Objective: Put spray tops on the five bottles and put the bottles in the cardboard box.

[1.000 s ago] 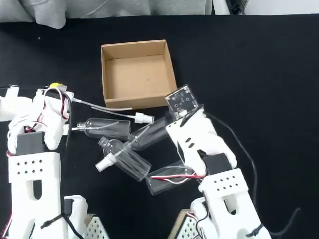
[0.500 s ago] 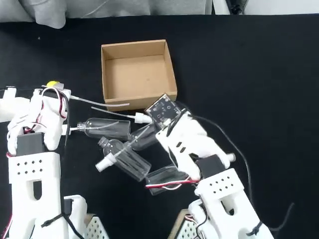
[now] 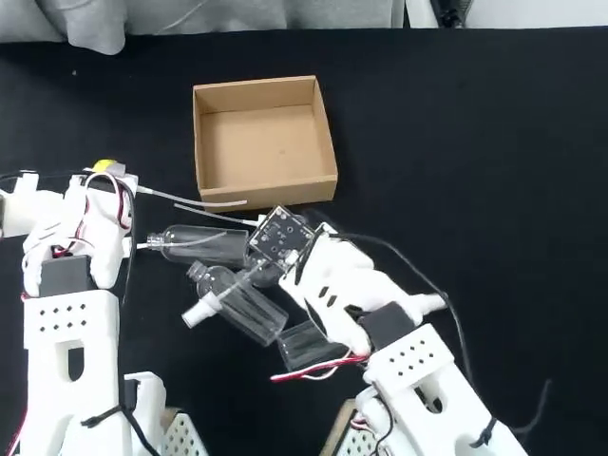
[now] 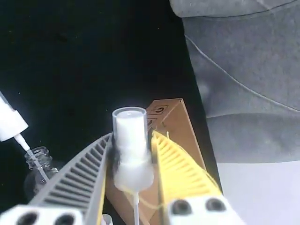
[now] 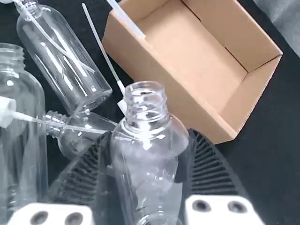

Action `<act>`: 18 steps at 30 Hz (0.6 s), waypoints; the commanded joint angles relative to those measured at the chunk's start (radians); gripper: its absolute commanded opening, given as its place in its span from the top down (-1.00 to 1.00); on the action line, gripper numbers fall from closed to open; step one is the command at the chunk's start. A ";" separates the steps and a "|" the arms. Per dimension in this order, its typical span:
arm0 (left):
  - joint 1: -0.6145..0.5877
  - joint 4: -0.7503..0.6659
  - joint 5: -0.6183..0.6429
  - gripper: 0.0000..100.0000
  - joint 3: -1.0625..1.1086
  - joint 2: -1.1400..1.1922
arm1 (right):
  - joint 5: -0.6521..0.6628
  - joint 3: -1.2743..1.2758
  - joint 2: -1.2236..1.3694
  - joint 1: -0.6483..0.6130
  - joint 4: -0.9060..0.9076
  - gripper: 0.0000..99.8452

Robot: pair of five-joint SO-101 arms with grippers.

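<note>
Bottle [image 5: 147, 161], clamped within right gripper [image 5: 149, 137], near box [image 5: 159, 79]

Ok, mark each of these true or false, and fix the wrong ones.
1. The cardboard box has nothing in it. True.
2. The right arm's fingers grip a bottle with a spray top already on. False: its neck is open, with no top.
3. The left arm's fingers are shut on a spray top. True.
4. The loose bottles near the box stand upright. False: they lie on their sides.
5. The table is white. False: it is black.
</note>
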 commanded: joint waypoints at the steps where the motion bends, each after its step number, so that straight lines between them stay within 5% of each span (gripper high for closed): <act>1: -0.001 -0.015 0.002 0.94 -0.019 -0.029 | 0.011 -0.002 -0.030 -0.034 -0.029 0.75; 18: 0.061 0.095 -0.026 0.94 -0.079 -0.031 | 0.011 0.044 -0.028 -0.051 -0.087 0.75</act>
